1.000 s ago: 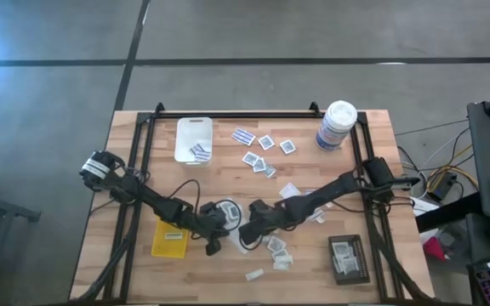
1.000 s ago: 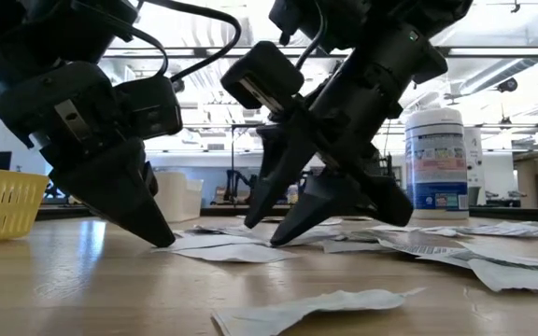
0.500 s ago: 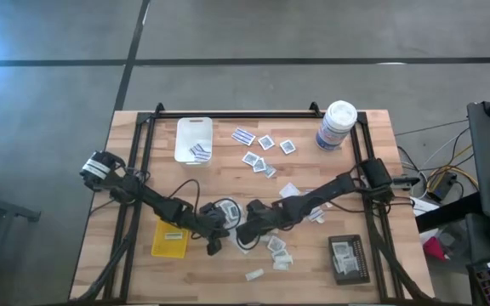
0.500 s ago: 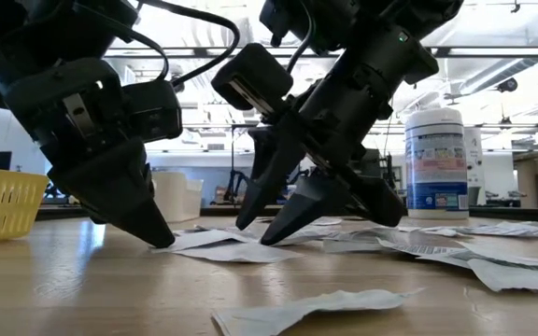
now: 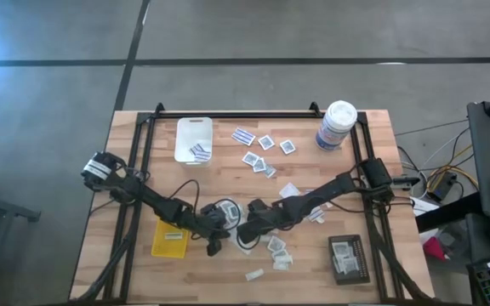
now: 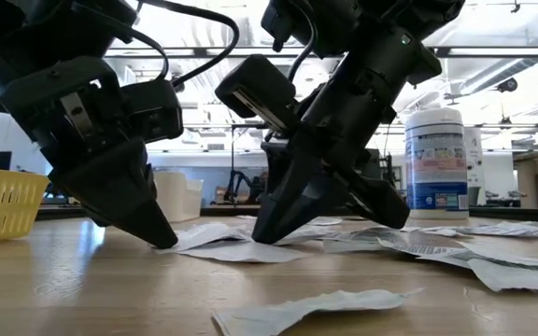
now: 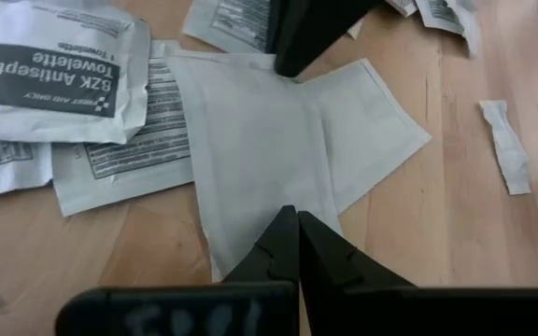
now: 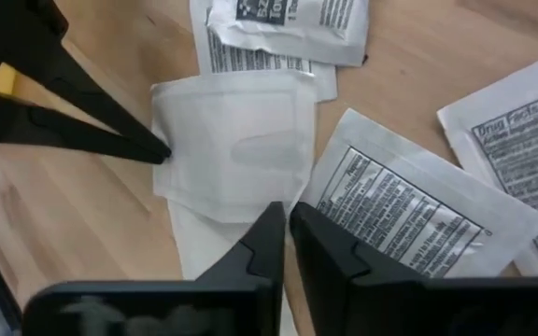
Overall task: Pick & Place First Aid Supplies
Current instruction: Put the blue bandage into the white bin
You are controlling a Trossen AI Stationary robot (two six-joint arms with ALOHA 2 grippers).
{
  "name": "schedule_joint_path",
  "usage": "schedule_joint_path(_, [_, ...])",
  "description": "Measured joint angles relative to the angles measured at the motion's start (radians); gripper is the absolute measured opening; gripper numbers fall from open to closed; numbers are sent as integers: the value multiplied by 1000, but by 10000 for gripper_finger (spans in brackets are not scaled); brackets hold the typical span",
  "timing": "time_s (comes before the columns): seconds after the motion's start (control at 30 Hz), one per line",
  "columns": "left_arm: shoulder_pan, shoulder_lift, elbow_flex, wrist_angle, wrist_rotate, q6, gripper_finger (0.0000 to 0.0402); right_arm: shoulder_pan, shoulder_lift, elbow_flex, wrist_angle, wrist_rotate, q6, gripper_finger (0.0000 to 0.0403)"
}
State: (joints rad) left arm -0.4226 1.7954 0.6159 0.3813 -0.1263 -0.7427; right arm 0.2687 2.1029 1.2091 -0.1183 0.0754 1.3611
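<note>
A plain white flat packet [image 7: 250, 140] of the first aid supplies lies on the wooden table near its front middle, partly over a second white packet [image 7: 367, 121]. My left gripper [image 7: 295, 219] is shut, its tip on the packet's edge nearest the yellow tray. My right gripper [image 8: 286, 213] is shut at the opposite edge, slanting down. Printed packets [image 8: 409, 219] lie around it. In the low view both grippers, left [image 6: 162, 238] and right [image 6: 264, 233], meet the table close together. My left gripper presses its shut fingertips [image 8: 157, 149] down on the packet's edge [image 7: 283, 201], slanting down from the table's left. The packet lies on the table there. My right gripper has its two fingers closed together at the packet's opposite edge [image 8: 274, 196], slanting down from the right. Whether that edge sits between the fingers or under them does not show.
A white tray [image 5: 193, 138] stands at the back left, a yellow tray [image 5: 169, 238] at the front left, a black tray [image 5: 348, 259] at the front right. A tall white canister [image 5: 337, 125] stands at the back right. More packets [image 5: 262, 144] lie scattered in the middle.
My right gripper has shut: its fingers stood apart over the white packet and now meet at the packet's edge. My left gripper has stayed with its shut tip on the packet, which still lies on the table.
</note>
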Motion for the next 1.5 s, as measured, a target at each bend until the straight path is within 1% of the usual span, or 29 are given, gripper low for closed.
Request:
schedule_joint_path(0.07, [-1, 0, 0, 13, 1, 9, 0, 0, 0, 0, 1, 1, 0, 14])
schedule_joint_path(0.17, [-2, 0, 1, 16, 1, 29, 0, 0, 0, 0, 2, 4, -10, 10])
schedule_joint_path(0.37, [-2, -15, 1, 16, 1, 82, 0, -1, -4, 0, 1, 3, -63, 8])
schedule_joint_path(0.6, [-2, -84, -2, -2, -2, 147, 0, -1, -34, -2, -7, 2, -123, 8])
schedule_joint_path(0.9, [1, -100, -3, -8, -24, 155, 2, -2, -55, -5, -17, 4, -161, 8])
schedule_joint_path(1.03, [2, -101, -2, -4, -25, 170, 22, -1, -56, -4, -16, 4, -169, 8])
schedule_joint_path(1.3, [4, -119, -1, -6, -27, 208, 88, 5, -57, 6, -17, -20, -195, 8])
schedule_joint_path(1.4, [10, -145, -1, -45, -17, 212, 102, 14, -58, 6, -16, -23, -195, 8])
schedule_joint_path(1.5, [16, -184, -1, -111, -4, 217, 105, 21, -58, 8, -14, -25, -197, 8])
